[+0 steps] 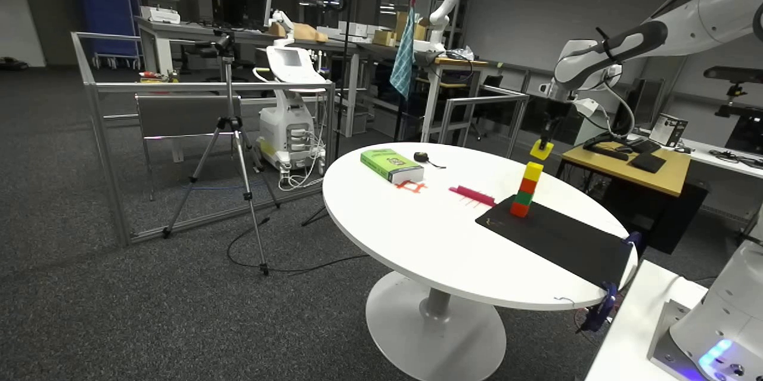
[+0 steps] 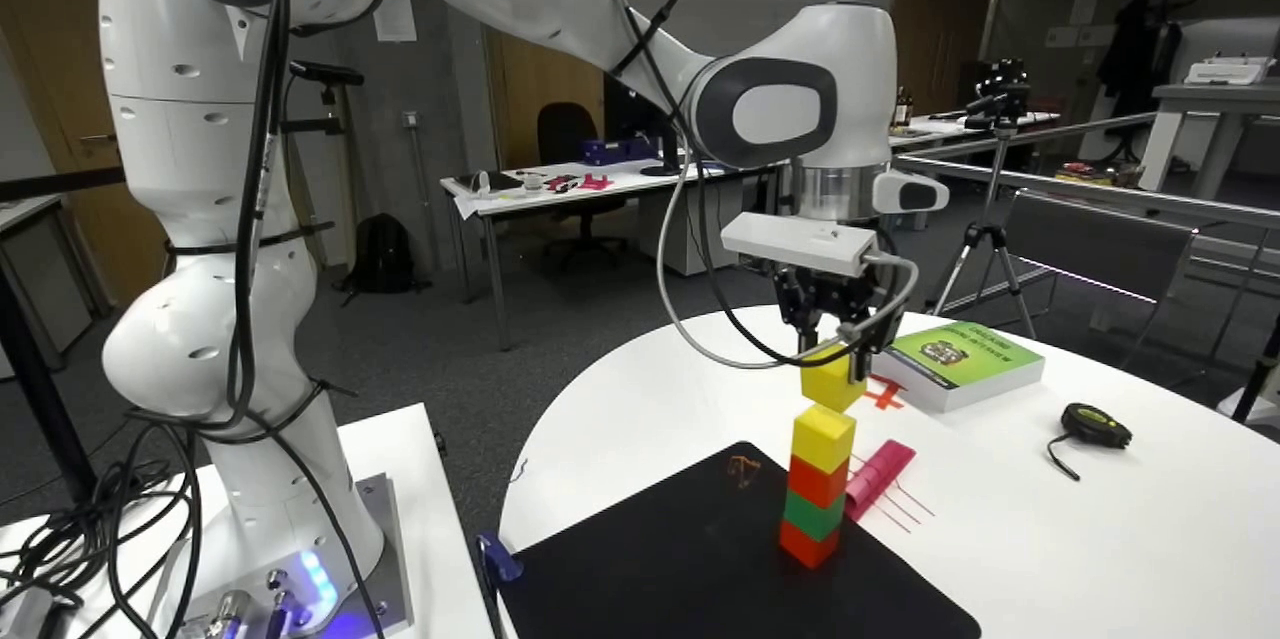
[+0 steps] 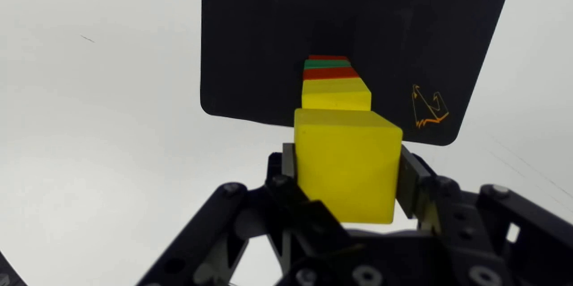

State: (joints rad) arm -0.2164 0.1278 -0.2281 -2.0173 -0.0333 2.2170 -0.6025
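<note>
My gripper (image 3: 347, 174) is shut on a yellow cube (image 3: 348, 172), one finger on each side. In both exterior views the held cube (image 1: 542, 149) (image 2: 830, 382) is slightly tilted, just above and a little off the top of a stack. A small gap shows between them in an exterior view. The stack stands upright on a black mat (image 1: 572, 241) (image 2: 660, 569). From the top it has a yellow cube (image 2: 823, 437), a red cube (image 2: 816, 481), a green cube (image 2: 812, 515) and a red cube (image 2: 808, 545). In the wrist view the held cube partly hides the stack's top cube (image 3: 336, 98).
On the round white table (image 1: 405, 238) are a green book (image 1: 390, 164), a tape measure (image 2: 1094, 426), a magenta piece (image 2: 880, 477) and red strips (image 1: 411, 186). Blue clamps (image 1: 602, 308) grip the mat's edge. A looped cable (image 2: 690, 319) hangs beside the gripper.
</note>
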